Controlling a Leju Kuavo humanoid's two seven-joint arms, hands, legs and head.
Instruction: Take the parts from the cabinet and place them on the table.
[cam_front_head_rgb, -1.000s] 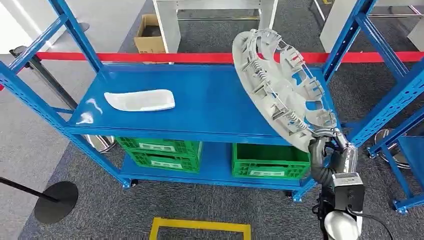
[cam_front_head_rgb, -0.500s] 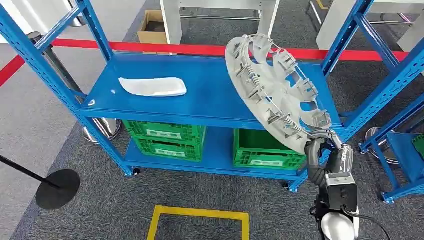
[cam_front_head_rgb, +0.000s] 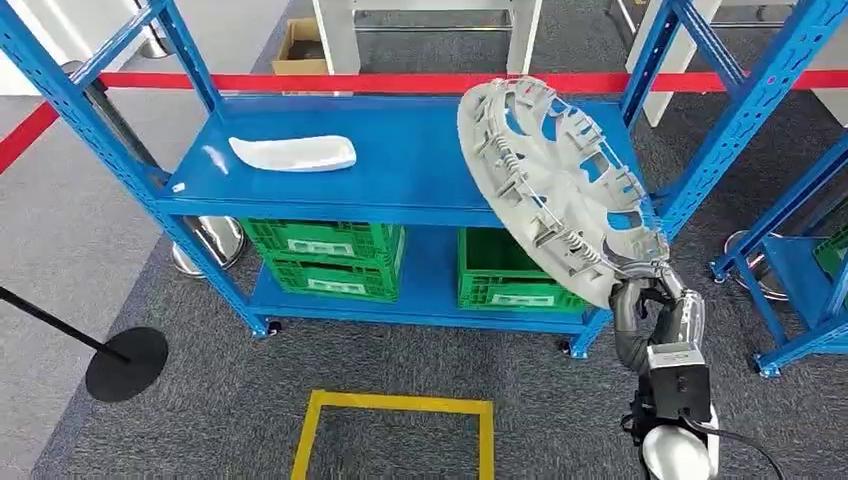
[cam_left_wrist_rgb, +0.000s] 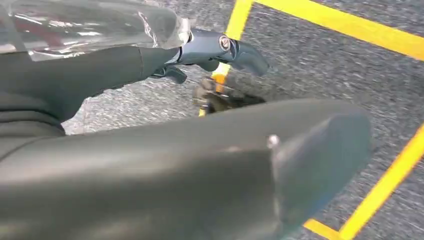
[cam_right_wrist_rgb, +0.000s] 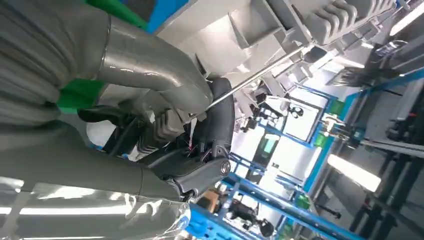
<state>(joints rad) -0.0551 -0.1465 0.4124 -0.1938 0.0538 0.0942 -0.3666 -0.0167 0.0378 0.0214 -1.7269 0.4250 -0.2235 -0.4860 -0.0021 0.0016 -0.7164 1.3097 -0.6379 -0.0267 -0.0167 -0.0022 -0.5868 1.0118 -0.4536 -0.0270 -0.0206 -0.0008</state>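
Robot's right hand grips the big grey wheel cover by its rim, lifted off the blue shelf. Left hand hangs with nothing in it. Next job, probably: carry it to the table.

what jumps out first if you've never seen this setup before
The big grey wheel cover stands out at once: the right hand grips it by its lower rim and holds it tilted in front of the right end of the blue rack. Next comes the white curved part lying on the rack's upper shelf at the left. Below sit green crates on the bottom shelf.
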